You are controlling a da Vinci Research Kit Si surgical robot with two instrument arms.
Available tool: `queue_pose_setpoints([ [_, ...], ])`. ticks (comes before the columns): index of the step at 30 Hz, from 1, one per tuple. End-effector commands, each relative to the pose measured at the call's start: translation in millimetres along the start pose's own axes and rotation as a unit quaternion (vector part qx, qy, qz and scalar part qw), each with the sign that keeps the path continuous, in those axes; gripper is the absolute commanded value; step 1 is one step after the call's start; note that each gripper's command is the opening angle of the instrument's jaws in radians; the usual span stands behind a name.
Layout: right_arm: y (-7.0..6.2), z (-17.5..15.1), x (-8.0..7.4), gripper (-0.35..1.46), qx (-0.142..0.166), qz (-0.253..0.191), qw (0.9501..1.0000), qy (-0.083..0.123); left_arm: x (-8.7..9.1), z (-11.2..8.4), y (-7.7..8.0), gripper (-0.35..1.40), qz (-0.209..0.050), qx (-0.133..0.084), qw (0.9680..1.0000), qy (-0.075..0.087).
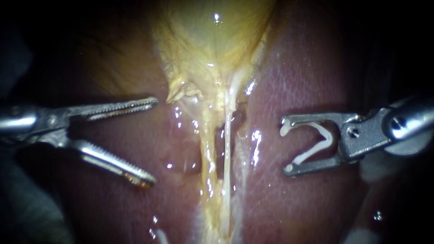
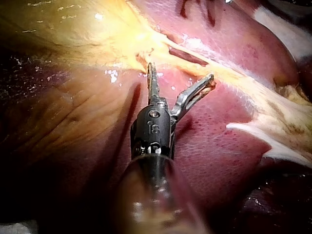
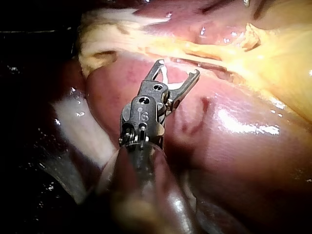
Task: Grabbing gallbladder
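Note:
The yellowish gallbladder (image 1: pixel 212 36) fills the upper middle and narrows downward into two pale tubes (image 1: pixel 227 149) lying side by side between lobes of red liver (image 1: pixel 307 68). My left instrument (image 1: pixel 153 140) comes in from the left, its serrated jaws open wide over the liver. They hold nothing; the upper jaw's tip is just left of the gallbladder's ragged lower edge. The left wrist view shows these jaws (image 2: pixel 180 72) spread just short of the yellow tissue (image 2: pixel 73 29). My right instrument (image 1: pixel 285 146) rests right of the tubes, jaws wide apart around a white clip (image 1: pixel 323 135).
Wet glistening liver surrounds the tubes on both sides. In the right wrist view, the clip-bearing jaws (image 3: pixel 179 67) hover over a liver lobe, the yellow gallbladder tissue (image 3: pixel 287 58) beyond and to one side. The edges of the endoscope view are dark.

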Motion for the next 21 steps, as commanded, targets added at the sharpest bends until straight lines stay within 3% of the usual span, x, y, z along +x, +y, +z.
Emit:
queue_pose_setpoints([
  [1, 0.0, 0.0, 0.0, 0.5, 0.0, 0.0, 1.0, 0.0, 0.1, 0.0, -0.2, 1.11, -0.003, 0.0, 1.0, 0.0],
  [7, 0.0, 0.0, 0.0, 0.5, 0.0, 0.0, 1.0, 0.0, 0.6, 0.7, -1.8, 1.01, -0.007, -0.001, 1.0, -0.001],
  [21, 0.0, 0.0, 0.0, 0.5, 0.0, 0.0, 1.0, 0.0, 0.9, 5.4, -8.0, 0.84, -0.014, 0.005, 0.9999, -0.007],
])
